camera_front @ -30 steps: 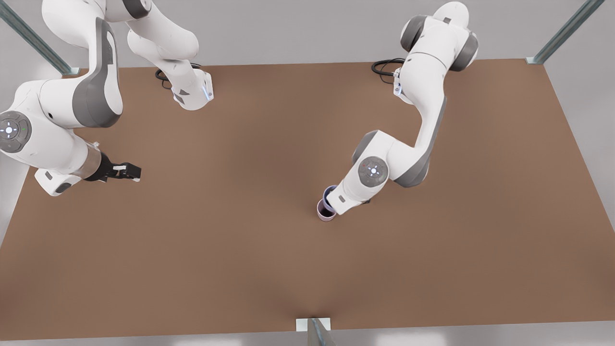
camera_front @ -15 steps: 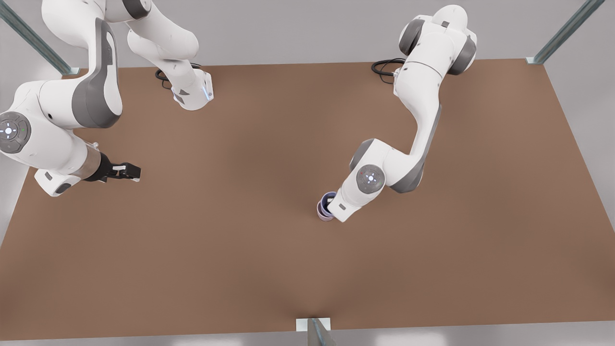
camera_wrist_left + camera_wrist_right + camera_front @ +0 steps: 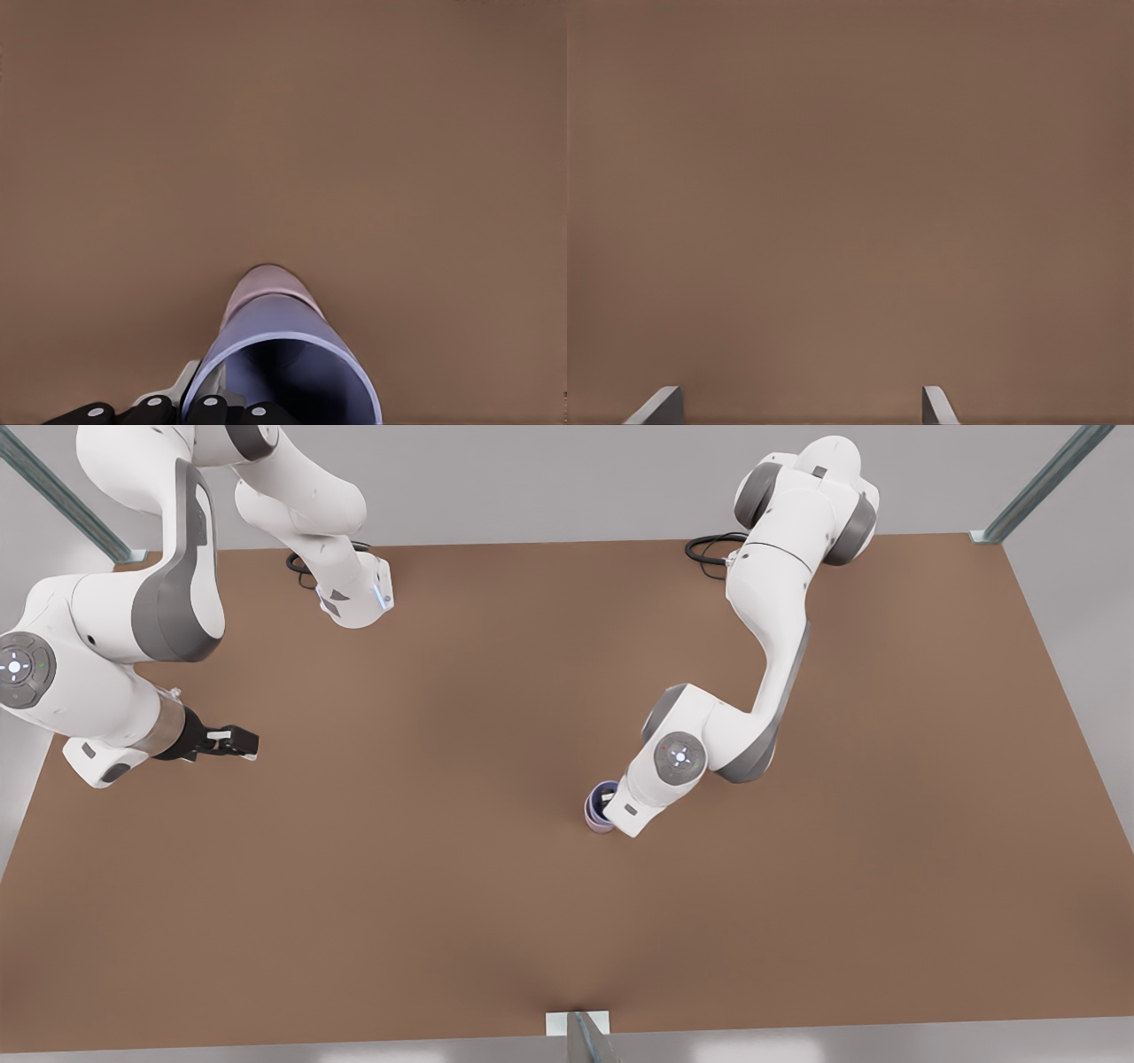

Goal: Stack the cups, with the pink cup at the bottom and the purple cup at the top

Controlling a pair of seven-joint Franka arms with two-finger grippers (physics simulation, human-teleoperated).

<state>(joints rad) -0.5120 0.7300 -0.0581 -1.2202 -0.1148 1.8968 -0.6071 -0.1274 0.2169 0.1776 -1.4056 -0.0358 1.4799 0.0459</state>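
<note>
This looks like a robot test cell in a lab, rendered rather than real. A plain brown counter (image 3: 496, 921) sits against flat grey walls, framed by bare metal struts (image 3: 1036, 487) at its corners. Two white arms (image 3: 780, 655) are bolted onto its far edge, black cables (image 3: 709, 549) coiled at their bases. Nothing here is homely or decorated.

No readable text anywhere: no words, labels, brands or numbers on the arms, the cups or the table.
</note>
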